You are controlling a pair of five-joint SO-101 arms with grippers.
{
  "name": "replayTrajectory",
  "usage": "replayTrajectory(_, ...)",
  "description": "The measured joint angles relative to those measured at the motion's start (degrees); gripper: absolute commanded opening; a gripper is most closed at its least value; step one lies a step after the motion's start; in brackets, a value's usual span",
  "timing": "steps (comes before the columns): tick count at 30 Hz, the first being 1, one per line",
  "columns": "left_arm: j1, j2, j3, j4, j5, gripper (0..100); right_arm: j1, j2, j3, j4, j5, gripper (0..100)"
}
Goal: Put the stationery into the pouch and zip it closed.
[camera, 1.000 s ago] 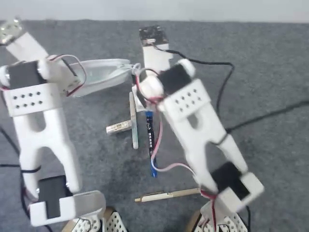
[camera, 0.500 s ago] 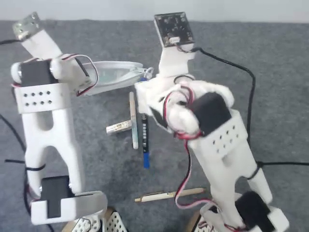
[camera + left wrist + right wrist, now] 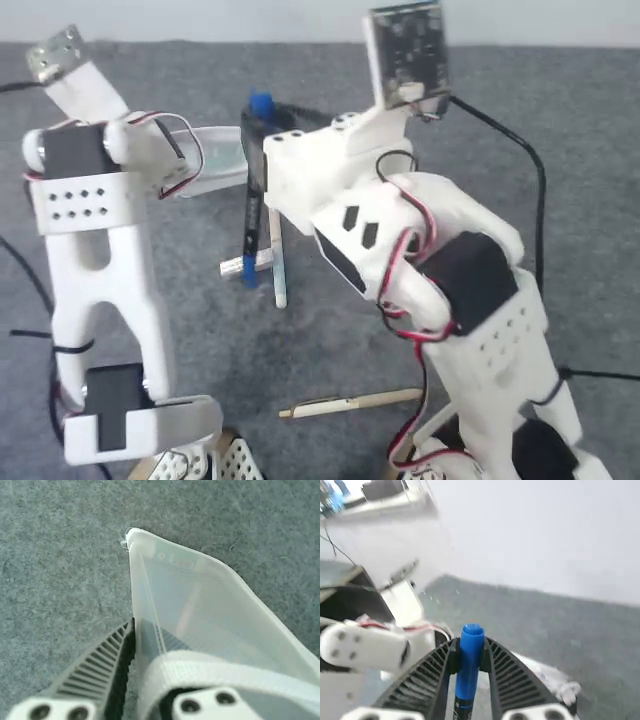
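Gripping the marker: right fingers clamped snug on the blue marker, which stands upright, cap end up, just beside the pouch.
Pouch: held above the grey bench, left fingers pinched shut on its edge.
Loose bits: white pen with a small tube right beside it, beige pen well apart.
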Motion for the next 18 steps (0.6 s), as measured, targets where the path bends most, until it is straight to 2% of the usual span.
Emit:
replayTrajectory(3, 0.00, 0.00, 0.00, 0.00, 0.00, 1, 0.00, -0.26, 0.00, -4.48, 0.18, 0.6)
replayTrajectory(14, 0.00, 0.00, 0.00, 0.00, 0.00, 1, 0.00, -0.26, 0.18, -21.19, 9.67, 0.6)
replayTrajectory(18, 0.00, 0.00, 0.00, 0.00, 0.00, 1, 1.49, -0.35, 5.63, -28.66, 12.84, 0.6)
